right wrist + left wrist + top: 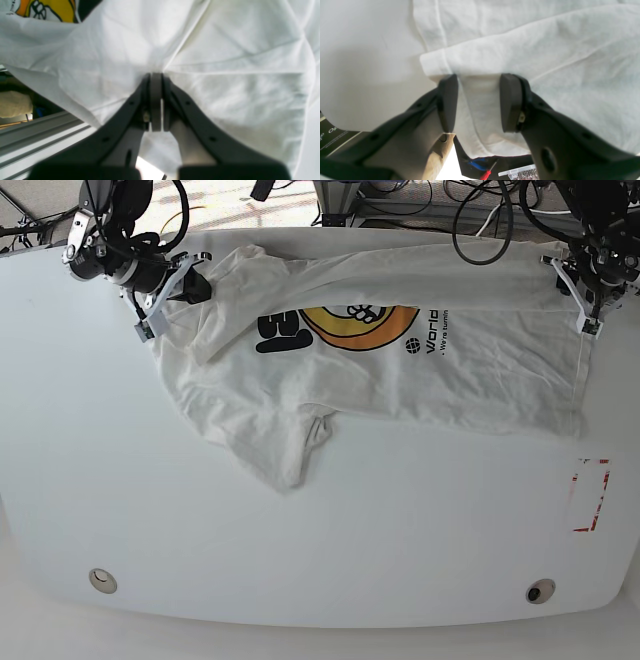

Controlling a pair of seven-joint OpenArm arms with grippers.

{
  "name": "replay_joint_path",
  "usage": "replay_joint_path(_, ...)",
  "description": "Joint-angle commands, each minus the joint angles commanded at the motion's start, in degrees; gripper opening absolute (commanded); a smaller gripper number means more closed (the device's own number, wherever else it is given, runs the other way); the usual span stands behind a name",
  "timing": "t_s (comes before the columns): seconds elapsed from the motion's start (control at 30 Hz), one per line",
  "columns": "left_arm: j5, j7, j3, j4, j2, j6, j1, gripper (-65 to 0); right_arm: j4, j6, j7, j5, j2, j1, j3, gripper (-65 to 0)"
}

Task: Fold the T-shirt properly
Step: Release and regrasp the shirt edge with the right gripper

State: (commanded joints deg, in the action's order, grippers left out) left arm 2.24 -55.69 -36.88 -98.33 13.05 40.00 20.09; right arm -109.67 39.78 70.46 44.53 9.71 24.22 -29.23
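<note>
Large white cotton T-shirt [400, 370] lies rumpled across the white table [300, 540]; right gripper [156, 75] clenched on its fabric, left gripper [478, 82] partly open

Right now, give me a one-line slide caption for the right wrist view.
Right tool pinched shut on a bunch of the white T-shirt, creases radiating from the grip.

Black claw [478, 102] arms, apparently dark rubbery pads [448, 100].
</note>
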Motion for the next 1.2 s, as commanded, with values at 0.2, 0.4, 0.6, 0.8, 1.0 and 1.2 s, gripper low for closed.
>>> replay_joint_path(0.2,-0.09,0.0,0.18,0.26,0.0,0.0,0.0,-39.3,-3.78,0.09,0.0,0.09,-2.37,5.1,-3.43,-65.0)
replay_joint_path(0.4,-0.09,0.0,0.09,0.26,0.09,0.0,0.0,-39.3,-3.6,0.09,-0.26,6.95,-2.46,10.55,-9.14,-65.0)
replay_joint_path(0.6,-0.09,0.0,0.18,0.35,0.79,0.0,0.0,-39.3,-3.6,-0.35,-0.09,10.2,-2.46,11.52,-13.8,-54.4)
replay_joint_path(0.8,-0.09,0.0,0.18,0.35,0.79,0.0,0.0,-39.3,-3.78,0.09,-0.18,11.78,-2.37,10.73,-17.41,-45.3)
replay_joint_path(1.0,-0.09,0.0,0.18,0.35,0.79,0.0,0.0,-39.3,-3.78,0.18,0.09,21.98,-2.02,7.12,-16.0,-45.3)
replay_joint_path(1.2,-0.09,0.0,0.18,0.35,0.79,0.0,0.0,-39.3,-3.25,-0.26,0.09,24.79,-2.02,1.14,-9.76,-45.5)
